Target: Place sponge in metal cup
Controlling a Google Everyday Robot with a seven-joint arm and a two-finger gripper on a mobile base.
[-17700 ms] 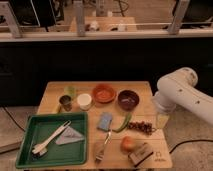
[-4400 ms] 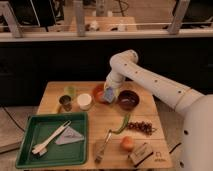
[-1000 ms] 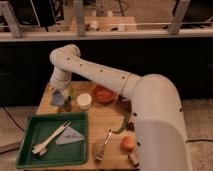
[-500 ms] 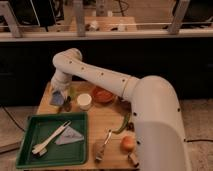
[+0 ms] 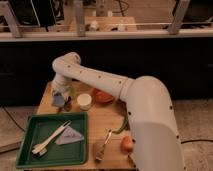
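Note:
My gripper [image 5: 60,94] is at the table's far left, at the end of the white arm that reaches across from the right. It is shut on the blue-grey sponge [image 5: 58,100], which hangs just below it. The dark metal cup [image 5: 67,105] stands right beside the sponge, to its lower right, partly hidden by the gripper. The sponge is to the left of the cup's rim, at about its height, not inside it.
A white round cup [image 5: 84,101] and a red bowl [image 5: 103,96] stand right of the metal cup. A green tray [image 5: 30,150] at the front left holds a white utensil [image 5: 50,140] and a grey cloth [image 5: 70,136]. A brush [image 5: 102,146], a green pod [image 5: 122,125] and an orange fruit [image 5: 127,144] lie at the front.
The gripper with the sponge has come down a little at the left side of the metal cup. Nothing else has moved.

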